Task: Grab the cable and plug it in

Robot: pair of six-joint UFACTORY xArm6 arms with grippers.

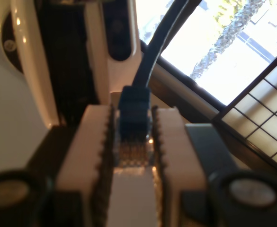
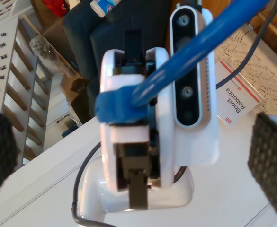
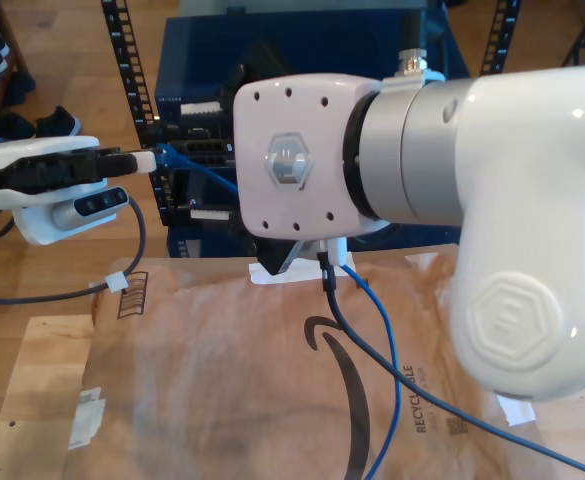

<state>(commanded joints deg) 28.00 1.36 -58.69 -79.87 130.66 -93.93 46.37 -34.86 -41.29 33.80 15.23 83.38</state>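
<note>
My first gripper (image 1: 131, 120) has its jaws clamped on the plug (image 1: 134, 108) at the end of the cable (image 1: 150, 56). The serrated pads (image 1: 105, 137) squeeze it from both sides.

Plug axis runs along the jaws. The contact end points back toward my wrist, while the boot and the cable leave past the fingertips. I judge that's backwards for pushing it into a socket as held.

In the exterior view my first gripper (image 3: 147, 158) sits at that view's left, level, aimed toward the blue rack (image 3: 302, 40). The cable (image 3: 207, 172) runs from its tip down toward the exterior view's right and goes behind the big white arm (image 3: 452, 190). A blue run comes out below that arm and trails across the brown paper (image 3: 222, 380) on the counter.

My second gripper (image 2: 133, 161) has its jaws wide apart and holds nothing, with the pads (image 2: 271, 161) at either edge. It looks straight at my first gripper (image 2: 129, 137). The cable (image 2: 200, 42) comes off the plug toward it and passes between the open jaws.

Next move turns on that line: the cable's long axis points from the first jaws toward the second. Likely a regrasp or handover before insertion.
</note>
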